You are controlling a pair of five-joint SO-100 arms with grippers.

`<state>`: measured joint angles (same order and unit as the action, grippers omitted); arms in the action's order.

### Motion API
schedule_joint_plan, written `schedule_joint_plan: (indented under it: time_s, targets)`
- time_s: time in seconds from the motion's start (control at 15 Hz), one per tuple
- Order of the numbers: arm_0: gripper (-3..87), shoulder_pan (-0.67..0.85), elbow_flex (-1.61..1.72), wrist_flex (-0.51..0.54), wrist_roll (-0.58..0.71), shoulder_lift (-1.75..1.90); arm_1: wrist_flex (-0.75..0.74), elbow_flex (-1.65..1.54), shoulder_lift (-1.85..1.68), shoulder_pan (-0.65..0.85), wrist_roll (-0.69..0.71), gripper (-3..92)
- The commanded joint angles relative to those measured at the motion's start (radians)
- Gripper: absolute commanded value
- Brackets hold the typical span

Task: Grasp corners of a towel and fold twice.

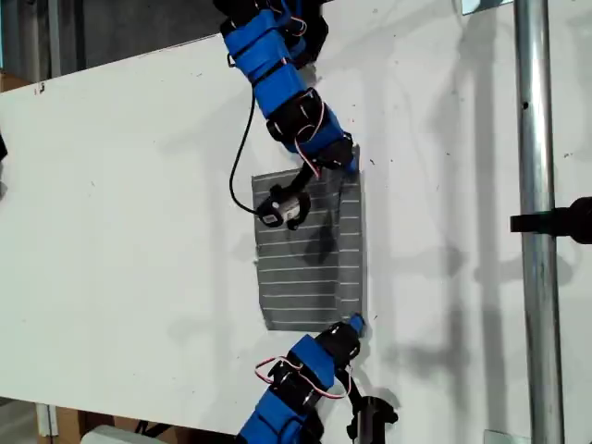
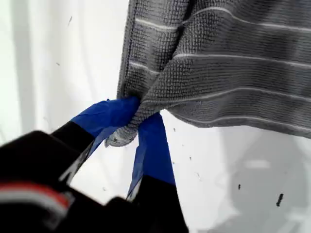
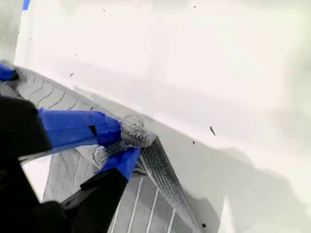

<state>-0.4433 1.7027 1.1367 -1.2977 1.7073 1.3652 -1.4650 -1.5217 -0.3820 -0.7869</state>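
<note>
The towel (image 1: pixel 305 259) lies on the white table (image 1: pixel 139 231), with an arm at each end of one of its long edges. I cannot tell from the wrist views which arm is which.

My first gripper (image 2: pixel 133 128) is clamped on one corner (image 2: pixel 121 138), the cloth bunched between its blue-taped jaws. My second gripper (image 3: pixel 124 143) is likewise closed on another corner (image 3: pixel 133 130), with a small wad of fabric pinched at the tips. The edge running between the two held corners looks slightly raised off the table, while the rest of the towel lies flat.

The step in hand, as I judge it, is carrying this held edge across to the opposite edge of the towel. To do it well:

- Lift both corners together and to the same height.
- Keep the edge between them taut but not stretched, since slack would let the middle sag and crease.
- Travel straight across the towel, parallel with its stripes.
- Lower the corners onto the far corners before letting go.

Both pinches are small, so a jerk could pull the cloth free.
</note>
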Motion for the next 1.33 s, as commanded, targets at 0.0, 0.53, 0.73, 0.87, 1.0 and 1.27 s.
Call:
schedule_joint_plan:
  time_s: [0.0,0.53,0.73,0.87,1.0,1.27]
  targets:
    - [-2.9,0.158,0.012,0.086,0.041,0.123,0.005,-0.021,-0.117,0.235,0.051,-0.1]
    - [-2.9,0.854,0.186,0.173,0.413,0.268,-0.061,0.017,-0.040,0.796,0.387,-0.1]
    - [-2.9,0.925,0.169,0.169,0.471,0.305,-0.048,0.107,-0.044,0.848,0.451,-0.1]
    - [-2.9,0.853,0.225,0.172,0.402,0.334,-0.034,0.052,-0.049,0.765,0.417,-0.1]
    - [-2.9,0.739,0.353,0.092,0.296,0.400,-0.046,-0.038,-0.043,0.661,0.351,-0.1]
    - [-2.9,0.604,0.580,-0.086,0.124,0.397,-0.048,-0.117,0.071,0.557,0.235,-0.1]
